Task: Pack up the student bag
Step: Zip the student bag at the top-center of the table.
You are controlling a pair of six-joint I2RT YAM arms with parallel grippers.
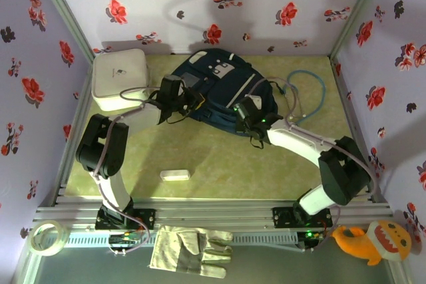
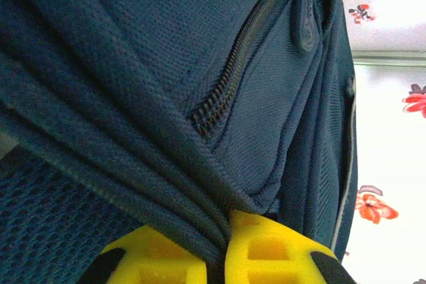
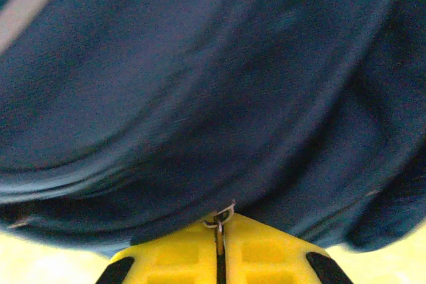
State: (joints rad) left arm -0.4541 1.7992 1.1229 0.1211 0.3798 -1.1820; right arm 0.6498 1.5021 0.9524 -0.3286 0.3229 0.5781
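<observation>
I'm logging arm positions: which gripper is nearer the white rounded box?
Left. The left gripper grips the student bag just right of the white rounded box; the right gripper pinches the bag's lower right edge, farther from the box.

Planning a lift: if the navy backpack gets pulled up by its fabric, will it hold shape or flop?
Probably floppy: the student bag bunches into folds where the left pincer pinches it. Lying slumped, it would likely sag when lifted. Its woven cloth seems unlikely to slip.
</observation>
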